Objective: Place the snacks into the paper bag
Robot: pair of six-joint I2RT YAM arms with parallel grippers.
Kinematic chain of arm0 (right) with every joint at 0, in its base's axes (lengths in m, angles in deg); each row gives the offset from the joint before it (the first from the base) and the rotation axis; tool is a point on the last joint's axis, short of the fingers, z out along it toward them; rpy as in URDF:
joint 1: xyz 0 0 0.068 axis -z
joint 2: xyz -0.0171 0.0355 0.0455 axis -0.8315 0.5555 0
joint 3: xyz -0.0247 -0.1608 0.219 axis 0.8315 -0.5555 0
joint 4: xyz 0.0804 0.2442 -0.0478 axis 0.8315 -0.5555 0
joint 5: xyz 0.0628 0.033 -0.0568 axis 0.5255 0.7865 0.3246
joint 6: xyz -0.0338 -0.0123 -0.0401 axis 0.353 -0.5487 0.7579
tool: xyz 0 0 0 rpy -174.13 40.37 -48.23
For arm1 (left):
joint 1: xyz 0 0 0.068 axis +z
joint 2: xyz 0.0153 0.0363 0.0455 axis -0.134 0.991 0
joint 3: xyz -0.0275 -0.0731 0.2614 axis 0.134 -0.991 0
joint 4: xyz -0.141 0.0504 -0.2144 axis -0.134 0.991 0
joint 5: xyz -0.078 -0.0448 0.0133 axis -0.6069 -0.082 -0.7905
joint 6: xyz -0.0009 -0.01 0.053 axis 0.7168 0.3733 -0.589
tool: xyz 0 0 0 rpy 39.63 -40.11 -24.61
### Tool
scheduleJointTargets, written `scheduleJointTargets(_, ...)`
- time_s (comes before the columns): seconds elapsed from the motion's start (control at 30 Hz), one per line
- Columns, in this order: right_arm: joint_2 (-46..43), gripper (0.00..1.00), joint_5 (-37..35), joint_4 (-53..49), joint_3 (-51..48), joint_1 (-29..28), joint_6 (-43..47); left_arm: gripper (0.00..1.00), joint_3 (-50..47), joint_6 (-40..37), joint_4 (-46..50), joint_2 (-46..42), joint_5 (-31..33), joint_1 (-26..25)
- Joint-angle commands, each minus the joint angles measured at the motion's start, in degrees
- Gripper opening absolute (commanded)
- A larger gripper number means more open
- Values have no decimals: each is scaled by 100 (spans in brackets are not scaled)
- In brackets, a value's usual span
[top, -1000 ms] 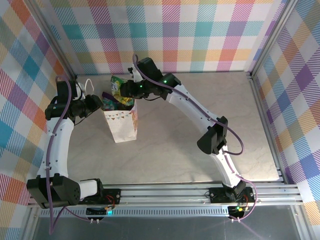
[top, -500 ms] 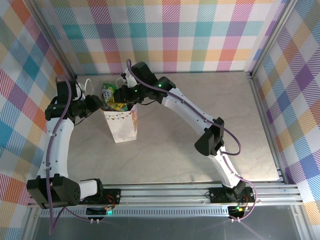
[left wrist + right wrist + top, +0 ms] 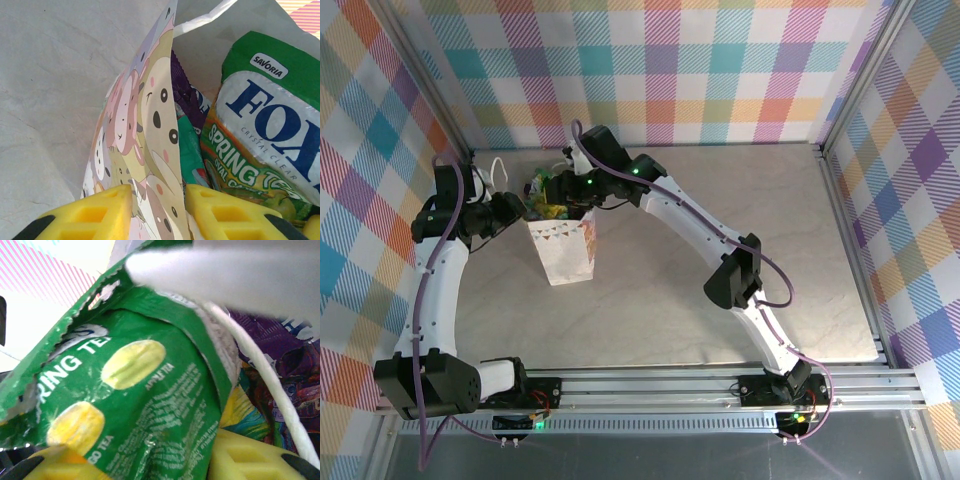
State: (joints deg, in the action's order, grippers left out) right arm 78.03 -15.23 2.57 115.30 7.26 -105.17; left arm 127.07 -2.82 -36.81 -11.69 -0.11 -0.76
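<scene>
walls: plaid panels (image 3: 720, 70) in pastel checks stand on three sides of the work area.
desk: pale grey marbled desk (image 3: 720, 250), seen from the top view.
arms: two white arms with black joints; the left arm (image 3: 435, 270) bends in from the left, the right arm (image 3: 690, 220) stretches across from the right, and both meet at the bag mouth.
bag: white paper gift bag with pastel animal print and a bunting strip (image 3: 563, 250), upright on the desk at back left, mouth open upward.
green packet: crinkly green foil snack packet printed "fox's" and "spring tea" (image 3: 265, 130), inside the bag mouth, its upper part above the packets beneath it.
purple packet: dark purple foil packet (image 3: 187, 95), deeper in the bag, against the printed wall.
teal packet: teal foil packet (image 3: 187, 150), low in the bag, between the printed wall and the green packet.
handle: white cord handle (image 3: 260, 370), lying across the packets beside the green one.
left fingers: yellow left fingers (image 3: 95, 212), one outside and one inside the bag, part open astride its printed wall at the rim.
right fingers: yellow right fingers (image 3: 250, 457), at the bag mouth with the green packet between them; cannot tell whether they press it or stand off it.
</scene>
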Motion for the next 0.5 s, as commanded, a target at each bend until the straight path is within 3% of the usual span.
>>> scheduleJointTargets(0.0, 52, 44, -43, -32, 178, -31, 63, 33, -83, 34, 14, -107, -78, 53)
scheduleJointTargets(0.2, 30, 44, -39, -48, 181, -31, 47, 33, -100, 26, -2, -95, -91, 53)
scheduleJointTargets(0.47, -61, 57, -403, -268, 186, -31, -114, 33, -110, 0, 16, -120, -60, 53)
